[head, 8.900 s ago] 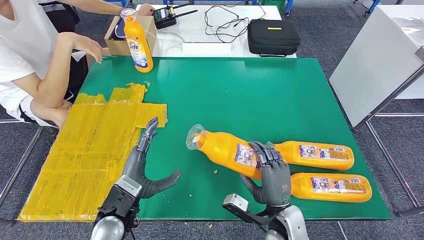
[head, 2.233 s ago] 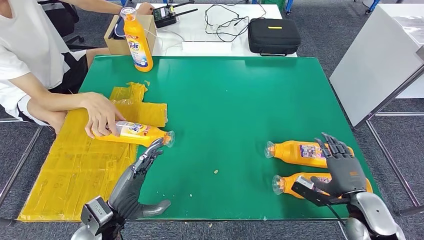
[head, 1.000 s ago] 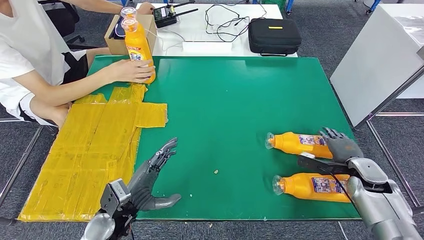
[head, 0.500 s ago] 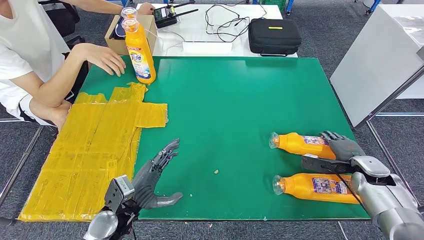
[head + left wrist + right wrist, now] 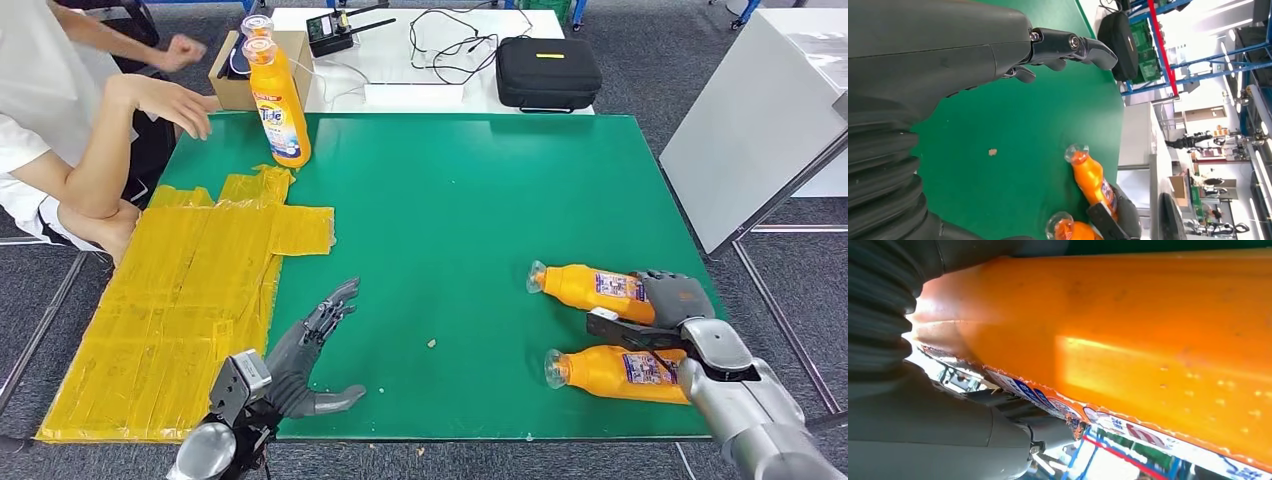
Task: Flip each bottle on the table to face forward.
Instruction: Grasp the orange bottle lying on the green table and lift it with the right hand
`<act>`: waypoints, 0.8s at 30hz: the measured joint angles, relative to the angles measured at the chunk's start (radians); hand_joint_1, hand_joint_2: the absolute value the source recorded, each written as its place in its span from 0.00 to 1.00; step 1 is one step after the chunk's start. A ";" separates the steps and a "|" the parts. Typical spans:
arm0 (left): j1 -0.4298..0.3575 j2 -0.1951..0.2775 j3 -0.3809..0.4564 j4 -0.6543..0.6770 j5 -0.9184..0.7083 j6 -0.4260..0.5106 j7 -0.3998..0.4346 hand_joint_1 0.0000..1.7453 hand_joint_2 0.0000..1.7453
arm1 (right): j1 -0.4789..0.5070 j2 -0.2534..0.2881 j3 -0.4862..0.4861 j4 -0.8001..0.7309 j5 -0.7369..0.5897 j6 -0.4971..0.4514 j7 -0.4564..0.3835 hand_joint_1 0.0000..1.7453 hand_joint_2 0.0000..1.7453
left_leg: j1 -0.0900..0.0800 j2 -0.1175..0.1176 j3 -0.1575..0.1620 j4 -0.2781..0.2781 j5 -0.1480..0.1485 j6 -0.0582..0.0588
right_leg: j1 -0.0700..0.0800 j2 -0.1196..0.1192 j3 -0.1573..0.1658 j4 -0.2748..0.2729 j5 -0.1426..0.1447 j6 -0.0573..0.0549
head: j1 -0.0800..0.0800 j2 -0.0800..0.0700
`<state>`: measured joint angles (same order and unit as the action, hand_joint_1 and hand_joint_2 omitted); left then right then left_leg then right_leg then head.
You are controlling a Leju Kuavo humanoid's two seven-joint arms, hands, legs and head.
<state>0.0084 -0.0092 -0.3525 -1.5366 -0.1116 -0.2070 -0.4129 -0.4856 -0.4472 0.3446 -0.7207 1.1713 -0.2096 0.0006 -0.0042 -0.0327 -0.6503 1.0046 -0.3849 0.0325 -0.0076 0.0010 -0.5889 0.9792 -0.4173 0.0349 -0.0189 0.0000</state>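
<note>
In the head view you see two orange bottles lying on their sides at the right part of the green table [image 5: 480,180]. The farther lying bottle [image 5: 588,289] has its long axis across the table and its clear cap points to the left. The nearer lying bottle [image 5: 612,371] lies almost parallel to it, cap also to the left, and the two are near each other but apart. The right hand [image 5: 672,301] is wrapped over the base end of the farther lying bottle and grips it, with the thumb lying between the two bottles. The left hand [image 5: 305,355] is held up above the front edge of the table, fingers spread forward and thumb out to the side, holding nothing. An upright bottle [image 5: 279,102] stands at the far left corner, and just behind it the cap of another one shows. A person [image 5: 70,110] sits there with one arm raised.

In the left wrist view you see the left hand [image 5: 948,55] with straight fingers above the green surface, and both lying bottles beyond it.

In the right wrist view the orange bottle body [image 5: 1128,345] is very close, pressed against the grey hand [image 5: 933,435].
</note>
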 joint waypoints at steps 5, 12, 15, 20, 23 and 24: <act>0.005 0.000 0.000 -0.007 -0.006 0.010 0.002 0.00 1.00 | 0.021 0.027 -0.021 -0.028 -0.005 -0.052 0.001 1.00 1.00 | 0.000 0.000 -0.001 0.000 0.000 0.000 | 0.000 0.000 0.000 0.000 0.000 0.000 | 0.000 0.000; 0.022 0.000 0.014 -0.039 -0.023 0.043 0.014 0.00 1.00 | 0.212 0.196 -0.194 -0.364 -0.034 -0.414 -0.055 1.00 1.00 | 0.002 -0.002 -0.002 0.000 0.000 0.000 | 0.004 -0.002 -0.001 0.000 -0.001 -0.001 | 0.000 0.000; 0.028 0.000 0.015 -0.044 -0.039 0.048 0.023 0.00 1.00 | 0.301 0.271 -0.237 -0.554 -0.094 -0.470 -0.103 1.00 1.00 | 0.003 -0.006 -0.003 0.000 0.000 -0.001 | 0.005 -0.005 -0.001 0.000 -0.002 -0.002 | 0.000 0.000; 0.034 0.000 0.015 -0.047 -0.048 0.054 0.027 0.00 1.00 | 0.387 0.343 -0.266 -0.755 -0.217 -0.476 -0.167 1.00 1.00 | 0.003 -0.005 -0.003 -0.001 0.000 -0.001 | 0.005 -0.005 -0.002 0.000 -0.002 -0.002 | 0.000 0.000; 0.042 0.000 0.015 -0.054 -0.047 0.071 0.029 0.00 1.00 | 0.434 0.379 -0.271 -0.849 -0.399 -0.431 -0.265 1.00 1.00 | 0.002 -0.005 -0.003 -0.001 0.000 -0.001 | 0.005 -0.005 -0.002 0.000 -0.002 -0.002 | 0.001 0.000; 0.045 0.001 0.016 -0.058 -0.045 0.076 0.031 0.00 1.00 | 0.452 0.393 -0.270 -0.881 -0.453 -0.409 -0.295 1.00 1.00 | 0.002 -0.005 -0.003 -0.001 0.000 -0.001 | 0.004 -0.005 -0.002 0.000 -0.002 -0.002 | 0.001 0.000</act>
<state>0.0539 -0.0085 -0.3368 -1.5948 -0.1561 -0.1308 -0.3817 -0.0337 -0.0541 0.0742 -1.6020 0.7183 -0.6190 -0.2941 -0.0021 -0.0379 -0.6537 1.0041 -0.3853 0.0318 -0.0031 -0.0038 -0.5905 0.9791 -0.4191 0.0333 -0.0183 0.0000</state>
